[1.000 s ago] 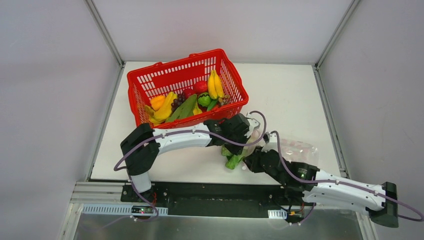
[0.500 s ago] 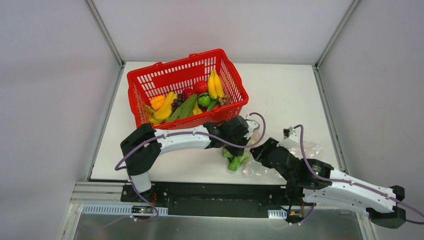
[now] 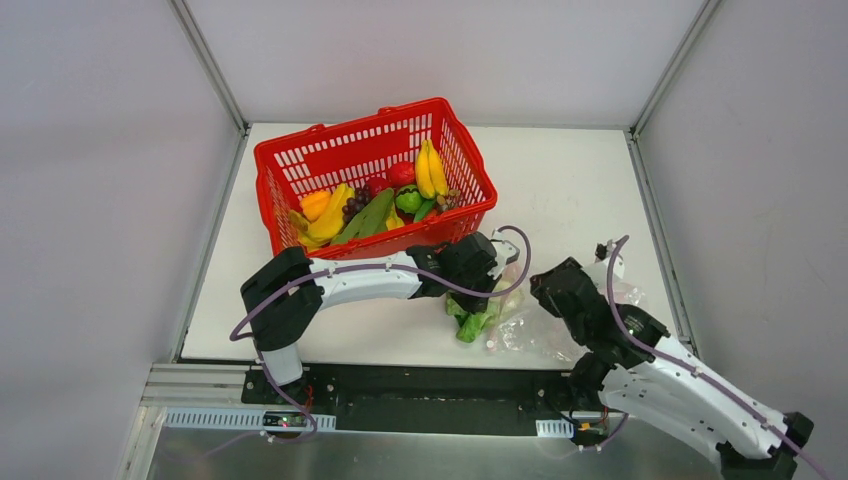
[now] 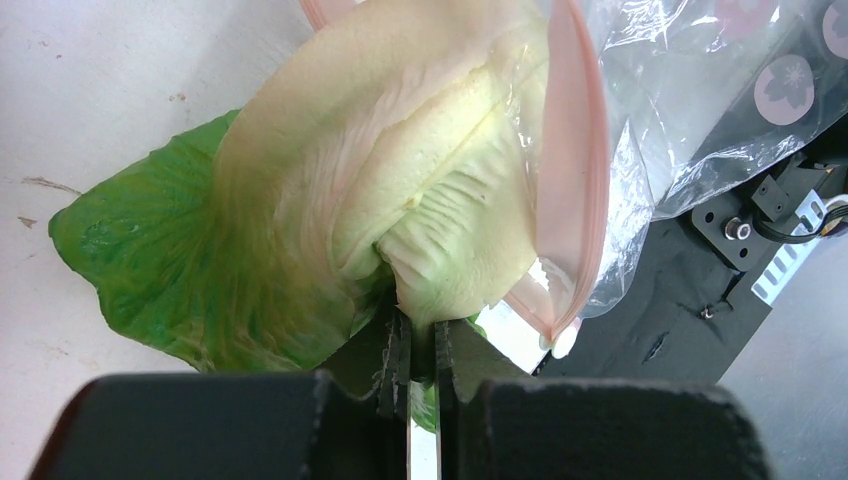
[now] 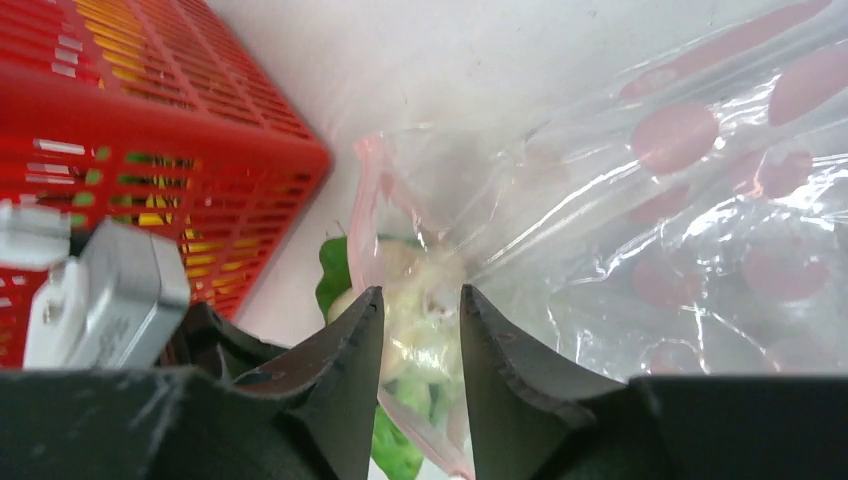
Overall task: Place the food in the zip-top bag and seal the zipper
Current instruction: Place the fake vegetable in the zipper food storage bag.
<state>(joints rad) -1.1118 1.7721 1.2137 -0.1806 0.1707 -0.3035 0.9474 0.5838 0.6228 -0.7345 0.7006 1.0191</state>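
The left fingers [image 4: 395, 355] are clenched on the green leaves of the lettuce [image 4: 190, 270]. Its heart lies partly within the mouth of the zip-top bag [image 4: 690, 100], and the pink zipper [image 4: 578, 180] curves over it at upper right. The right fingers [image 5: 365, 340] stand parted, grasping nothing, with the bag's mouth showing through the gap. Whether they brush the film is hard to make out. In the top view both pairs of fingers hide under their wrists. That view alone shows lettuce and bag lying on the desk [image 3: 570, 190] at lower centre, below the red basket [image 3: 285, 160].
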